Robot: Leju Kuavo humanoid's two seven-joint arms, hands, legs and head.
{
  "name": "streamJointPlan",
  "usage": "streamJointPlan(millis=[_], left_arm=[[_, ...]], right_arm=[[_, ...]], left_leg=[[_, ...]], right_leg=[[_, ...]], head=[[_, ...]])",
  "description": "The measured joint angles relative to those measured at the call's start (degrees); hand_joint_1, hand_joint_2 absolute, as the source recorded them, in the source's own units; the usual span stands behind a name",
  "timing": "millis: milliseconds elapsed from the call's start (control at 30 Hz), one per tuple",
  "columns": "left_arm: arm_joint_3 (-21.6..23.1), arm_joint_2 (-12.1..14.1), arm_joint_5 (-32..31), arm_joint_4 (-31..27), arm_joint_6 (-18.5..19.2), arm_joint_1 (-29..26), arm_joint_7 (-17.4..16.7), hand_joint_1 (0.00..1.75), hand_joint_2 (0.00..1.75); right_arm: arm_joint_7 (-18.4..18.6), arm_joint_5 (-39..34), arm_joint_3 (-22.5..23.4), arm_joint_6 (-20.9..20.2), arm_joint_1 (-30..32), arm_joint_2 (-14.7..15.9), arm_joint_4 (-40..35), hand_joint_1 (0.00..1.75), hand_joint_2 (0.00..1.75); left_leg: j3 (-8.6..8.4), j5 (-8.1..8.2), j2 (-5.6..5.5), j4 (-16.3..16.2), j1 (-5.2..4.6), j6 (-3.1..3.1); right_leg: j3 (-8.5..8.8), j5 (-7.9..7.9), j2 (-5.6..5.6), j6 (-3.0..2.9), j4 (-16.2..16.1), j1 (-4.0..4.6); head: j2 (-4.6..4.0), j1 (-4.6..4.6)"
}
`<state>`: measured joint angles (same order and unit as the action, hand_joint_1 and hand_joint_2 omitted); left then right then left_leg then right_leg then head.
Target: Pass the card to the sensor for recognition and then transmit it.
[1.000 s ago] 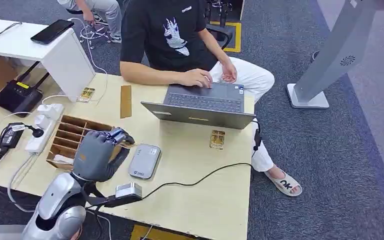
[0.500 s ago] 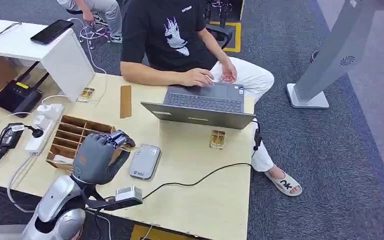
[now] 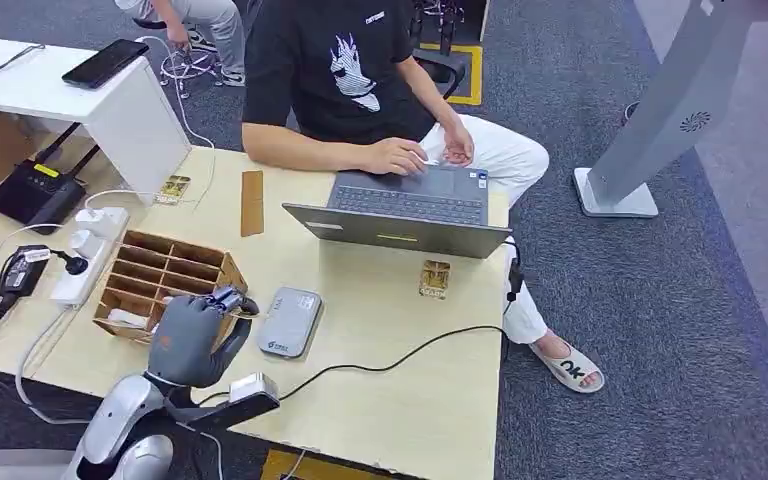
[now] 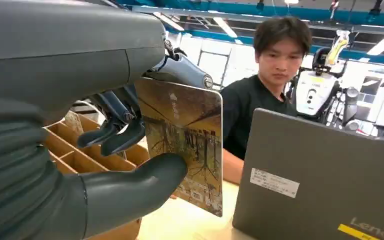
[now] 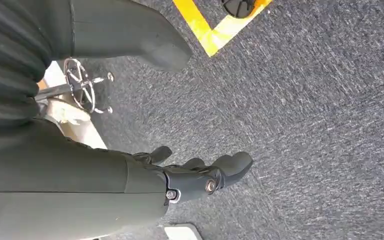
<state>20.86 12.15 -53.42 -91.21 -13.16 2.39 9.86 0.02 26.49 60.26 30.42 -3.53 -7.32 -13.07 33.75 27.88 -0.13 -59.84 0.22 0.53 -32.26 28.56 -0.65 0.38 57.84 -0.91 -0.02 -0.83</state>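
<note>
The card (image 4: 185, 145) is pinched in the left hand (image 3: 192, 335), thumb (image 4: 135, 187) on the printed face and the darker fingers (image 4: 115, 132) behind it, so it's held up off the table. In the head view that hand is seen just beside the wooden divider box (image 3: 160, 272) on one side and the grey card reader (image 3: 290, 322) on the other, hovering over the table edge.

Behind the reader an open laptop (image 3: 405, 212) is parked, with a person (image 3: 345, 75) typing on it, and from the wrist camera the laptop lid blocks only part of what's past the card. A black cable (image 3: 390, 362) is run across the table (image 3: 410, 400) in front of the reader. A spare card (image 3: 435, 279) is lying near the laptop, a power strip (image 3: 88, 255) is off by the box.

The right hand (image 5: 200, 177) is hung down over grey carpet (image 5: 305, 125), fingers loosely apart and nothing in them.

The table is pale wood, the floor dark grey carpet with a bit of yellow tape (image 3: 474, 75).
</note>
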Motion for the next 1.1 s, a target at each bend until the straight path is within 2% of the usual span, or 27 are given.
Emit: streamJointPlan(millis=[300, 367, 500, 733, 867, 1100], left_arm=[[-1.25, -0.83, -0.07, 2.31, -0.35, 0.39, -0.82, 1.75, 1.75], [-2.40, -1.66, -0.07, 4.91, -1.29, 2.43, -1.44, 1.75, 1.75], [-4.92, -3.32, -0.83, 10.23, -3.17, 6.83, -0.17, 1.75, 1.75], [-7.50, -5.31, -1.55, 15.57, -4.85, 10.74, -0.15, 1.75, 1.75], [-8.59, -5.86, -2.77, 18.33, -6.53, 12.64, -0.90, 1.75, 1.75], [-9.27, -7.65, -4.94, 27.84, -9.01, 18.13, -0.42, 1.75, 1.75]], right_arm=[[0.26, 0.67, 0.00, -0.04, -0.01, 0.00, -0.02, 0.00, 1.75], [0.81, 1.86, 0.00, -0.33, -0.03, 0.00, -0.02, 0.00, 1.75], [1.49, 4.20, -0.46, -0.35, -0.14, 0.02, -0.07, 0.00, 1.75], [2.08, 5.97, -1.46, -0.44, -0.12, 0.26, -0.07, 0.00, 1.75], [2.25, 7.45, -2.20, -0.98, -0.14, 0.37, -0.07, 0.00, 1.75], [2.30, 8.92, -3.25, -1.48, -0.31, 0.85, -0.07, 0.00, 1.75]], left_leg=[[0.00, 0.00, 0.00, 0.00, 0.00, 0.01], [0.02, -0.01, -0.09, 0.00, 0.00, 0.02], [0.00, -0.06, -0.09, 0.00, 0.00, -0.04], [0.01, -0.07, -0.08, 0.00, 0.00, -0.02], [0.02, -0.07, -0.08, -0.01, 0.00, -0.02], [0.01, -0.09, -0.09, -0.01, 0.00, -0.03]], right_leg=[[-0.04, 0.01, 0.00, 0.00, -0.01, 0.00], [-0.01, 0.00, 0.11, 0.00, -0.01, 0.00], [0.02, -0.04, 0.11, -0.01, 0.01, 0.01], [0.00, -0.06, 0.09, -0.02, 0.01, 0.00], [-0.02, -0.06, 0.10, -0.01, 0.01, 0.01], [0.01, -0.08, 0.10, -0.02, 0.01, 0.01]], head=[[0.00, -0.02], [0.00, 0.00], [-0.02, -0.02], [-0.02, -0.02], [0.00, -0.02], [0.00, -0.02]])
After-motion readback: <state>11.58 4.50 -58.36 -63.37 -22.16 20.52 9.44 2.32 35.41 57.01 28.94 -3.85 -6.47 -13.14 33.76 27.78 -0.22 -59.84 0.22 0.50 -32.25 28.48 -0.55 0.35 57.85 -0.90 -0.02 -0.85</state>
